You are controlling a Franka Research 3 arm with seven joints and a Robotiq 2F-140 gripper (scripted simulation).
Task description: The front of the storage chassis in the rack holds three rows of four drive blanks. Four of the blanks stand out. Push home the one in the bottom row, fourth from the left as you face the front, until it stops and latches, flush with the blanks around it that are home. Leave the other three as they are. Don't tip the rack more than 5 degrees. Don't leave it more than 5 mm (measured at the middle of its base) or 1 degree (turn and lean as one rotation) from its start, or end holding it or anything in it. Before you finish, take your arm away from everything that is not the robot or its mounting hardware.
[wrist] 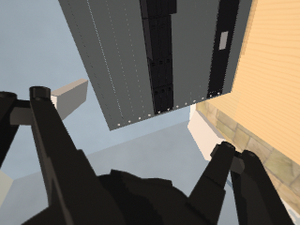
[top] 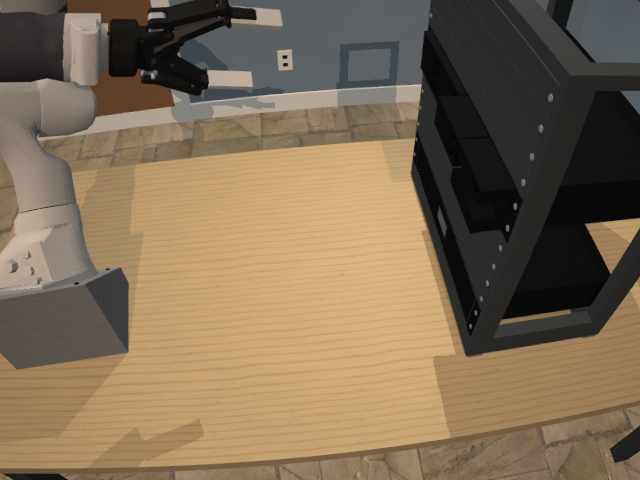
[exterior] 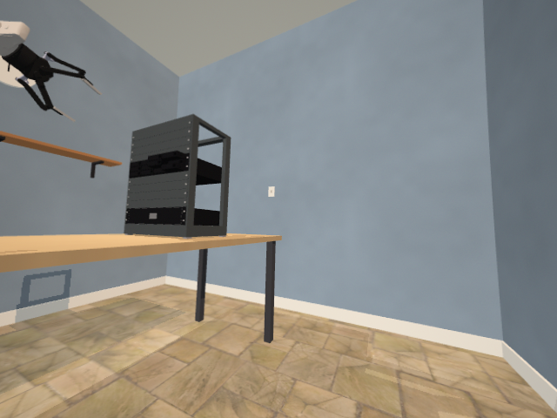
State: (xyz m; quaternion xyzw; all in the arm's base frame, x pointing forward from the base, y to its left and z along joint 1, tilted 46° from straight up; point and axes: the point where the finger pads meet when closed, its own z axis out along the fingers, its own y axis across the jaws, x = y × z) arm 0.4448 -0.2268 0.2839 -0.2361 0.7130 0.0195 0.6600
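The dark rack (top: 568,103) (exterior: 193,179) (wrist: 122,61) stands on the right end of the wooden table (top: 284,258) (exterior: 90,249). The black storage chassis (top: 467,155) (exterior: 157,164) (wrist: 159,56) sits in its upper half. Some of its blanks jut out of the front, but black on black I cannot tell the bottom-row fourth one apart. My gripper (top: 255,49) (exterior: 83,104) (wrist: 142,105) is open and empty. It hangs high above the table's far left side, well away from the rack, with its fingers pointing toward the rack front.
A second black unit with a small grey label (top: 442,219) (exterior: 152,216) (wrist: 223,42) sits low in the rack. The arm's grey base (top: 62,315) stands at the table's left edge. A wall shelf (exterior: 58,151) runs behind, below the gripper.
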